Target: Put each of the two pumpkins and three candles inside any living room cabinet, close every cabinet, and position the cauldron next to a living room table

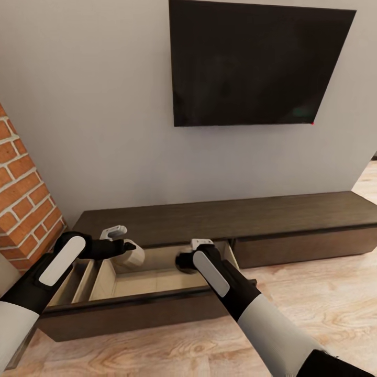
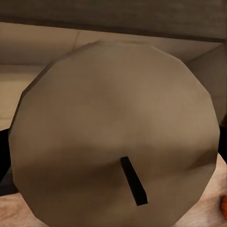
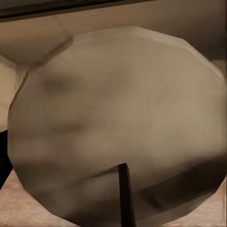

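The long dark brown cabinet (image 1: 220, 217) runs along the wall, and its left drawer (image 1: 157, 285) is pulled out, showing a tan interior. My left gripper (image 1: 130, 246) hangs over the drawer's back left part, shut on a beige-grey candle (image 1: 137, 255). That candle's round top (image 2: 113, 109) and dark wick (image 2: 134, 180) face the left wrist camera. My right gripper (image 1: 185, 260) is over the drawer's right part, shut on a second candle (image 3: 118, 118) whose wick (image 3: 124, 194) shows. A sliver of orange (image 2: 223, 206) sits at the edge of the left wrist view.
A black TV (image 1: 251, 63) hangs on the grey wall above the cabinet. A red brick wall (image 1: 23, 209) stands at the left. The drawer front (image 1: 136, 310) juts out toward me over the wooden floor (image 1: 314, 298). The right drawer front (image 1: 309, 246) is shut.
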